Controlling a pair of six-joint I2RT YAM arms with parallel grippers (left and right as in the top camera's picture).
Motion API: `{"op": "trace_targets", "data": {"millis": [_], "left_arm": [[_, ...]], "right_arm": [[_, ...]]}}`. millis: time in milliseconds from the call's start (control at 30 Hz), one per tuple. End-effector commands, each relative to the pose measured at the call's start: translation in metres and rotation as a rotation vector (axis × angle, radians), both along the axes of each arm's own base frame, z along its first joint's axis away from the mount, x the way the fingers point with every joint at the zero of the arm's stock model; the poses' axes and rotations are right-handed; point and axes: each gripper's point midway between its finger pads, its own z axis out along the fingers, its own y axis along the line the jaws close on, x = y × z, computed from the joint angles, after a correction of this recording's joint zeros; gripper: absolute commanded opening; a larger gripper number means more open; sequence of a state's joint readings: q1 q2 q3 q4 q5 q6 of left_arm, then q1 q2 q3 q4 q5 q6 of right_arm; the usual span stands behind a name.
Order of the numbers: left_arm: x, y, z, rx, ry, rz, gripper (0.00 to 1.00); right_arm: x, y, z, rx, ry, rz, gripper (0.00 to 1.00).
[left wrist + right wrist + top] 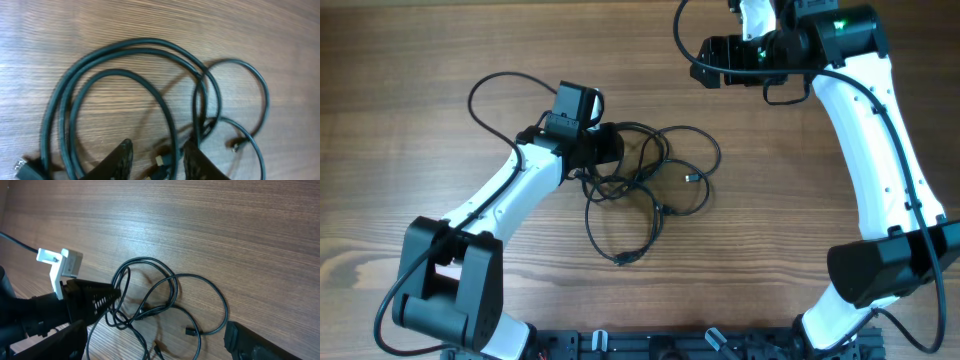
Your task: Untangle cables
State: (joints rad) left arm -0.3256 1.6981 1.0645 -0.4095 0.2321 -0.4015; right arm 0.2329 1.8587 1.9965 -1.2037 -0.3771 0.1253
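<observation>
The cables point(650, 180) lie at the spread-fingered left gripper point(612, 150); touching.

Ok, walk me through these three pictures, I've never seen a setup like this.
Two white robot arms work at a wooden table. The top picture looks down from above; the other two come from cameras on each arm's wrist. On the table lie thin black cables in a loose tangle. The left gripper is down at the tangle with its fingers apart around some strands, nothing clamped. The right gripper hangs away from the cables and holds nothing; it is wide open.
</observation>
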Motion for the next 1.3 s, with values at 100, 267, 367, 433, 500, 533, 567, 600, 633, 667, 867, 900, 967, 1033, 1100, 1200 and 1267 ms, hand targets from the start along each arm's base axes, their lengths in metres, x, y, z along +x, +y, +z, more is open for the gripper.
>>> {"op": "trace_targets", "data": {"millis": [100,267,367,433,500,533,567,600,633,667,867,900,967,1033,1100,1200,1267], "left_arm": [[-0.014,-0.019,-0.012,0.019,0.004,-0.175,0.44],[-0.021,-0.023,-0.034,0.036,0.062,-0.187,0.40],[-0.017,-0.025,-0.027,-0.003,0.072,-0.117,0.04],[-0.016,-0.031,-0.002,-0.082,0.049,-0.096,0.04],[-0.011,-0.035,0.047,-0.184,-0.035,-0.111,0.04],[-0.007,-0.033,0.079,-0.244,-0.084,-0.082,0.04],[-0.002,-0.025,0.117,-0.295,-0.155,-0.030,0.04],[0.000,-0.009,0.170,-0.345,-0.292,0.009,0.04],[-0.003,0.002,0.204,-0.377,-0.385,0.033,0.04],[-0.009,0.012,0.241,-0.427,-0.475,0.066,0.04],[-0.045,0.056,0.354,-0.830,-0.605,0.460,0.04],[-0.047,0.059,0.366,-0.900,-0.610,0.498,0.04],[-0.050,0.062,0.389,-1.018,-0.636,0.518,0.04],[-0.048,0.065,0.395,-1.035,-0.659,0.535,0.04],[-0.044,0.068,0.392,-1.031,-0.659,0.560,0.04],[-0.042,0.068,0.390,-1.046,-0.640,0.575,0.04],[-0.040,0.075,0.390,-1.037,-0.657,0.610,0.04]], "right_arm": [[-0.001,0.006,0.003,0.012,-0.015,0.032,0.89],[-0.001,0.006,0.003,0.012,-0.014,0.032,0.89],[-0.001,0.006,0.003,0.013,-0.014,0.032,0.90],[-0.003,0.009,0.004,0.031,-0.007,0.046,0.86],[-0.003,0.016,0.007,0.044,-0.036,0.096,0.84],[-0.005,0.022,0.009,0.056,-0.046,0.123,0.85],[-0.006,0.026,0.010,0.060,-0.050,0.139,0.85],[-0.008,0.030,0.010,0.055,-0.057,0.159,0.83],[-0.008,0.031,0.010,0.052,-0.060,0.162,0.82],[-0.007,0.031,0.011,0.054,-0.066,0.162,0.82],[-0.012,0.043,0.018,0.111,-0.083,0.237,0.82],[-0.016,0.047,0.020,0.132,-0.091,0.275,0.83],[-0.021,0.055,0.026,0.176,-0.106,0.334,0.85],[-0.023,0.059,0.029,0.202,-0.106,0.349,0.86],[-0.025,0.068,0.028,0.203,-0.114,0.373,0.85],[-0.031,0.089,0.020,0.201,-0.104,0.421,0.86],[-0.035,0.105,0.007,0.199,-0.069,0.453,0.85]]}}
